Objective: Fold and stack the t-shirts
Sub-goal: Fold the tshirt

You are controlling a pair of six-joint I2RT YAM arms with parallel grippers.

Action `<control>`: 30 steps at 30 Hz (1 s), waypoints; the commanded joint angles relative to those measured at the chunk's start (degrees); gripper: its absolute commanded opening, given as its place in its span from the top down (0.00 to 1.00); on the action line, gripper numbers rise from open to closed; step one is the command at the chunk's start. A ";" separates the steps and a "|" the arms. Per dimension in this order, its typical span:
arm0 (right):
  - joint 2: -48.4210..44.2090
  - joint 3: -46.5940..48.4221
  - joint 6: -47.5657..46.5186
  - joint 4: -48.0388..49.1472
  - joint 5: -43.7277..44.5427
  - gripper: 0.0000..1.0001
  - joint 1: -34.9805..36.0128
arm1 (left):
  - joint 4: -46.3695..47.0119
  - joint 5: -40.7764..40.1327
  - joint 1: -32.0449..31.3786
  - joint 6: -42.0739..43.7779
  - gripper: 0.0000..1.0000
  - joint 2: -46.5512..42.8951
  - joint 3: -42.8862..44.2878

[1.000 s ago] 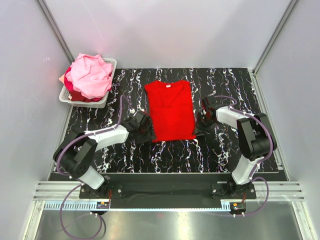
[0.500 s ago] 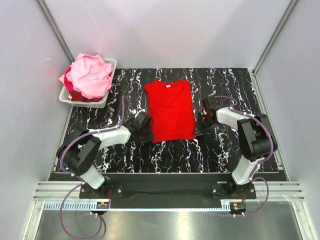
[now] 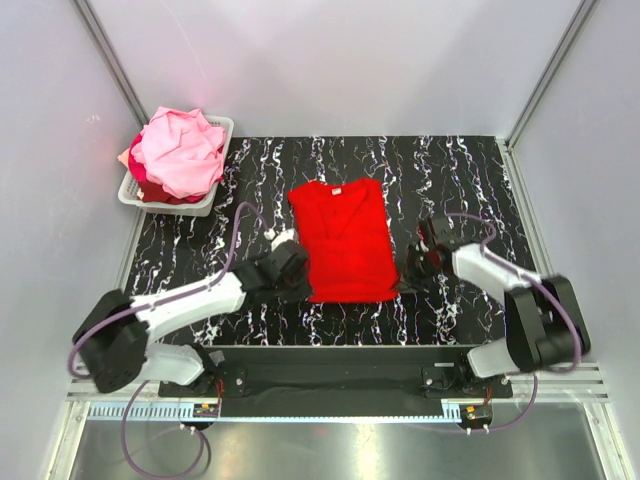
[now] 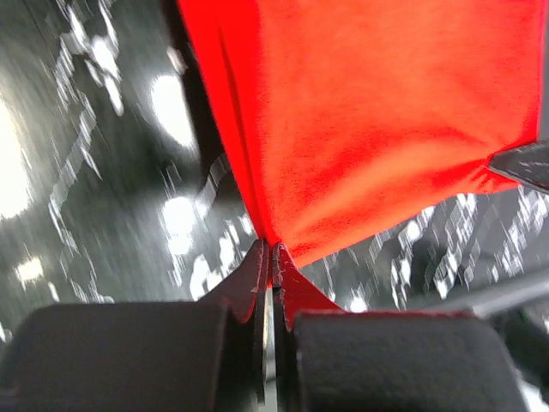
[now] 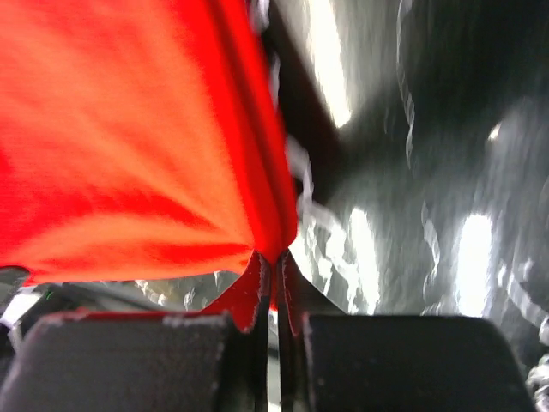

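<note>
A bright red t-shirt (image 3: 345, 240) lies folded lengthwise on the black marbled table, its collar with a small white label at the far end. My left gripper (image 3: 303, 288) is shut on the shirt's near left corner (image 4: 271, 243). My right gripper (image 3: 402, 283) is shut on the near right corner (image 5: 273, 251). Both wrist views show the red cloth (image 4: 369, 120) (image 5: 129, 154) pulled taut away from the pinched jaws. More t-shirts, light pink (image 3: 180, 150) on top with dark red under it, are heaped in the basket.
A white slotted basket (image 3: 196, 206) stands at the table's far left corner. Grey enclosure walls rise on the left, right and back. The metal rail (image 3: 330, 385) with both arm bases runs along the near edge.
Both grippers have closed on the shirt's near corners and pulled toward the near edge. The red shirt has slid closer to the arm bases.
</note>
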 commanded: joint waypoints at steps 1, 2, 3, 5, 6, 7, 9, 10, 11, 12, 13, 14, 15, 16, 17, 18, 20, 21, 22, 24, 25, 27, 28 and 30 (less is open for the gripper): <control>-10.02 -4.06 4.77 -2.72 -4.34 1.00 0.55 | -7.71 -4.12 -5.34 -5.03 1.00 -5.42 0.13; -14.39 -4.76 5.39 -3.43 -4.78 1.00 0.73 | -10.42 -5.00 -6.41 -6.95 1.00 -7.34 0.57; -16.70 -5.90 5.92 -5.00 -5.22 1.00 0.91 | -11.67 -5.53 -7.55 -8.10 1.00 -8.32 0.83; -23.09 -6.35 7.50 -6.85 -6.45 1.00 1.26 | -15.08 -6.50 -10.36 -10.90 1.00 -10.86 1.97; -25.23 -6.00 8.03 -8.86 -6.81 1.00 1.35 | -15.98 -6.85 -11.16 -11.62 1.00 -11.40 2.50; -27.08 -5.48 9.08 -10.10 -7.16 1.00 1.35 | -16.94 -7.20 -12.30 -12.06 1.00 -12.02 3.11; -31.30 -2.42 9.70 -13.17 -6.64 1.00 1.44 | -19.58 -8.08 -13.01 -12.59 1.00 -13.16 5.66; -32.10 -0.83 9.79 -14.15 -6.46 1.00 1.35 | -21.42 -8.26 -13.10 -12.51 1.00 -13.25 6.63; -32.36 0.93 9.53 -15.29 -5.94 1.00 1.35 | -22.31 -8.87 -13.01 -12.24 1.00 -13.43 8.64; -31.93 4.51 9.18 -17.13 -5.58 1.00 1.35 | -23.10 -9.22 -13.10 -11.89 1.00 -13.43 9.79; -31.23 6.38 8.13 -17.84 -4.80 1.00 1.35 | -24.67 -9.75 -13.01 -11.54 0.99 -13.52 10.84; -29.57 8.22 7.60 -18.72 -4.09 1.00 1.35 | -25.47 -11.15 -12.92 -10.58 0.97 -13.26 13.12; -28.69 11.29 7.16 -19.77 -3.13 1.00 1.35 | -26.09 -11.94 -12.75 -10.05 0.94 -13.08 14.18; -27.55 12.62 6.11 -20.04 -1.90 1.00 1.35 | -26.62 -12.39 -11.70 -9.35 0.93 -12.82 15.24; -25.36 13.77 5.84 -20.31 -1.19 1.00 1.26 | -27.32 -12.22 -10.74 -7.69 0.93 -11.94 16.99; -24.21 15.95 5.49 -20.83 -0.58 1.00 1.26 | -27.32 -11.61 -9.68 -6.71 0.93 -11.50 17.62; -21.14 17.81 4.61 -20.66 0.83 1.00 1.26 | -26.54 -9.59 -6.43 -3.82 0.92 -10.10 18.93; -20.16 19.47 4.34 -20.57 1.62 1.00 1.26 | -26.01 -8.80 -5.38 -3.02 0.92 -9.57 19.20; -19.11 20.19 3.99 -20.31 2.06 1.00 1.26 | -25.40 -7.92 -4.32 -2.06 0.92 -9.04 19.29; -16.38 22.29 3.55 -20.05 2.68 1.00 1.26 | -23.90 -5.81 -1.68 0.23 0.92 -7.02 20.08; -15.41 22.91 3.29 -19.87 3.21 1.00 1.26 | -23.46 -5.19 -0.02 1.02 0.93 -6.23 20.34; -12.69 25.01 2.94 -19.60 3.56 1.00 1.26 | -23.11 -3.43 1.48 3.22 0.93 -3.68 22.10; -11.98 25.81 2.59 -19.60 4.26 1.00 1.26 | -22.93 -2.91 2.88 3.84 0.93 -2.80 23.41; -9.44 28.61 2.23 -19.87 4.96 1.00 1.26 | -22.93 -1.50 4.38 5.59 0.93 -0.43 25.00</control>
